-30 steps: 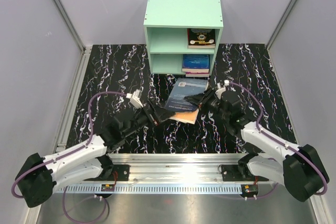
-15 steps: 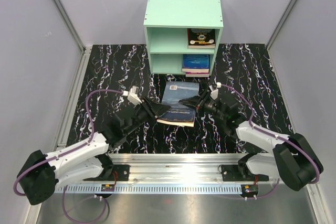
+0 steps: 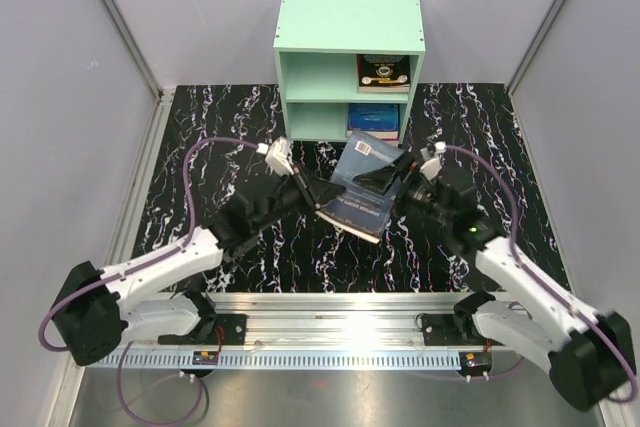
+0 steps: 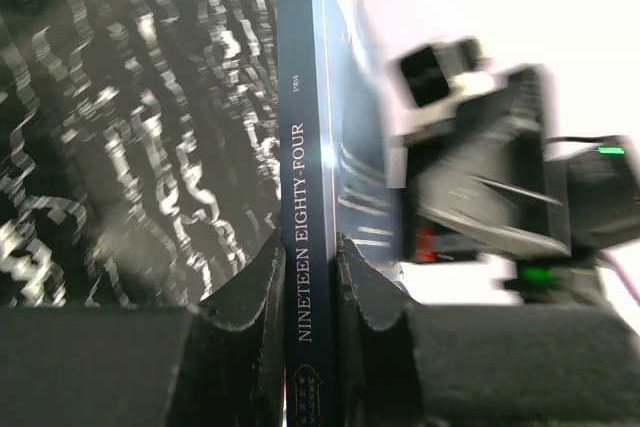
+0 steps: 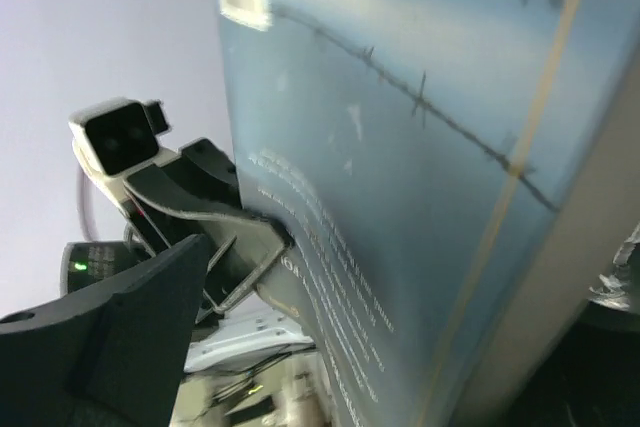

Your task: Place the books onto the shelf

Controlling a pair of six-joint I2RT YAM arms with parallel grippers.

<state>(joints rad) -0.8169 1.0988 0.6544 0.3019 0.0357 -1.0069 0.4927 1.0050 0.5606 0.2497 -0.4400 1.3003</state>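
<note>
The left gripper (image 3: pixel 316 194) pinches the dark blue book (image 3: pixel 366 185) by its spine, holding it tilted with its far edge just before the shelf's (image 3: pixel 350 22) lower opening. The right gripper (image 3: pixel 397 175) stands spread, its fingers (image 5: pixel 120 347) clear of the cover. Both compartments have room on their left halves.

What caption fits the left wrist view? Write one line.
Left hand clamped on the spine of a dark blue paperback book above the black marbled table.
</note>
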